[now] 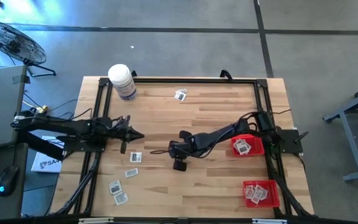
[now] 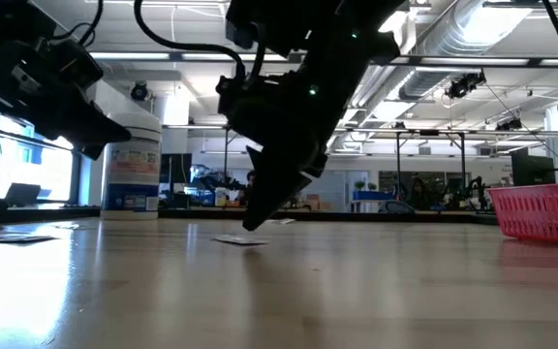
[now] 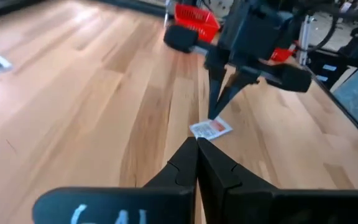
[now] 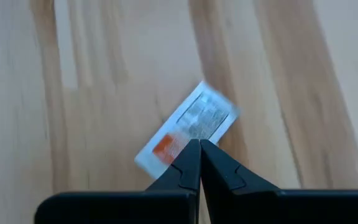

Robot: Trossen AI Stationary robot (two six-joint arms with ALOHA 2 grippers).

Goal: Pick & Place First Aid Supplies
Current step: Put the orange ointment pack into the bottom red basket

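**Pale packet under pinched tips at table centre**

White-grey with an orange patch, the packet [image 4: 188, 127] lies flat on the wooden table [image 1: 216, 112], just under the right gripper [image 1: 172, 149]. Its fingers are pressed together over the packet's near edge; whether they pinch it or merely touch is probably not settled here. Lift slowly and check it comes up before heading to the red basket [image 1: 248, 146] at 3 o'clock. The left gripper [image 1: 140, 135], closed and empty, moves at 9 o'clock. The packet's underside and print are unreadable.
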